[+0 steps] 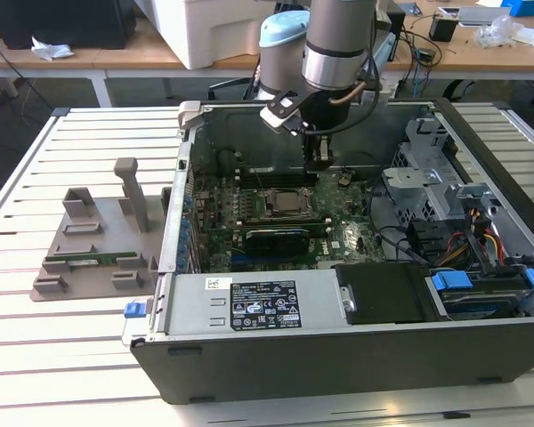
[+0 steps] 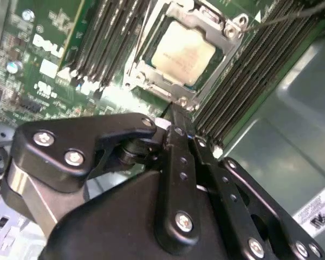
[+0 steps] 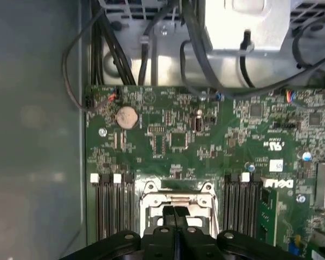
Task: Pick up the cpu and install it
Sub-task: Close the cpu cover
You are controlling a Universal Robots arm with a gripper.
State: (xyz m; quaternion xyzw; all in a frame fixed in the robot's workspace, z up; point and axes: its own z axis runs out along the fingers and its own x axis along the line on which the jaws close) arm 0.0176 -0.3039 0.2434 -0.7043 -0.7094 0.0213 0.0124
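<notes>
**CPU in socket, gripper shut above it**

Exterior view's left: grey holder tray [image 1: 93, 245] on slatted table [image 1: 27, 187]. Next, the open computer case [image 1: 338, 356]. Mid-board, the cpu [image 1: 289, 203] lies flat in its socket [image 1: 265, 213], silver top up. Gripper [image 1: 319, 165] hangs just past the socket's far edge, fingers [image 2: 177, 146] pressed together w/ nothing between. Contact w/ the socket frame: can't tell. Drive cage [image 1: 418, 173] on the exterior view's right.

I see a black sticker [image 1: 263, 306] on the power supply cover [image 1: 325, 286], print too fine to read. Small white sticker [image 1: 218, 284] just beside it, same. White printed marks [image 3: 276, 184] on the green board [image 3: 173, 135]. Label [image 2: 314, 210] on the case wall [image 2: 281, 108], unreadable.
</notes>
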